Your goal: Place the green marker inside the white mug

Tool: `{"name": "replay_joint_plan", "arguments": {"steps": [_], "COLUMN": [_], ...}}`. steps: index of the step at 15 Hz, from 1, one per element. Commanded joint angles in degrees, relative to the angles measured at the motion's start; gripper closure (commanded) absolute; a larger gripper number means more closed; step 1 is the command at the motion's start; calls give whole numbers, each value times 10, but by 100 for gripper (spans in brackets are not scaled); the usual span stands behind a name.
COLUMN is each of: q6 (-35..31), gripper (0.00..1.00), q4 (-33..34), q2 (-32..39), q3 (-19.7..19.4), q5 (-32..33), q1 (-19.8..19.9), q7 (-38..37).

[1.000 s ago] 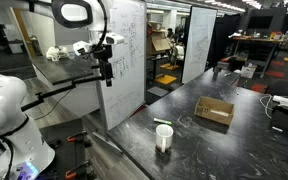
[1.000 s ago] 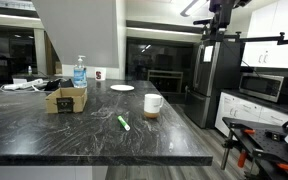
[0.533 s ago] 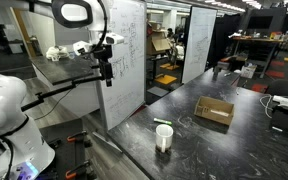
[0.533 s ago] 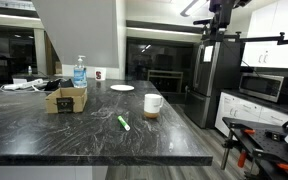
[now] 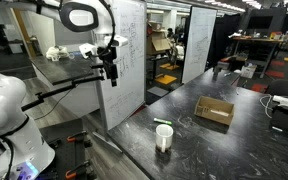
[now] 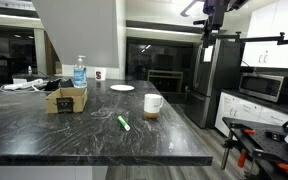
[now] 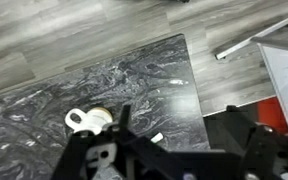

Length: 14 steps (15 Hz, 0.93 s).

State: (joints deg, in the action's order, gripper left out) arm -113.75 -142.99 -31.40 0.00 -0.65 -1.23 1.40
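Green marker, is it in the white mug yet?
Not yet. Nothing looks done: the green marker lies on the dark counter beside the white mug, not touching it. The gripper hangs high above, far from the marker. Left: reach down, grab it, drop it in.

Small white mug [image 7: 90,121] on dark countertop [image 7: 134,75]

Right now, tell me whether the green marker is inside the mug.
Out: the green marker lies flat on the counter, apart from the white mug.

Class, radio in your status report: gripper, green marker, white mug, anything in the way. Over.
Gripper high off counter, not holding marker. Green marker flat on counter, apart from white mug. Nothing between them.
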Motion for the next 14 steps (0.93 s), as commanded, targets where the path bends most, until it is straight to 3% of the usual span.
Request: {"name": "replay_joint_plan", "arguments": {"steps": [1,4,8,14], "q6": [-41,-103,-180,-201], "gripper": [0,0,0,0], "q4": [34,72,126,219], "q2": [62,134,246,403], "q3": [20,35,49,33], "q5": [-21,-37,-53,-55], "q1": [-5,-9,-3,-15], "q7": [-44,-87,-216,-313]}}
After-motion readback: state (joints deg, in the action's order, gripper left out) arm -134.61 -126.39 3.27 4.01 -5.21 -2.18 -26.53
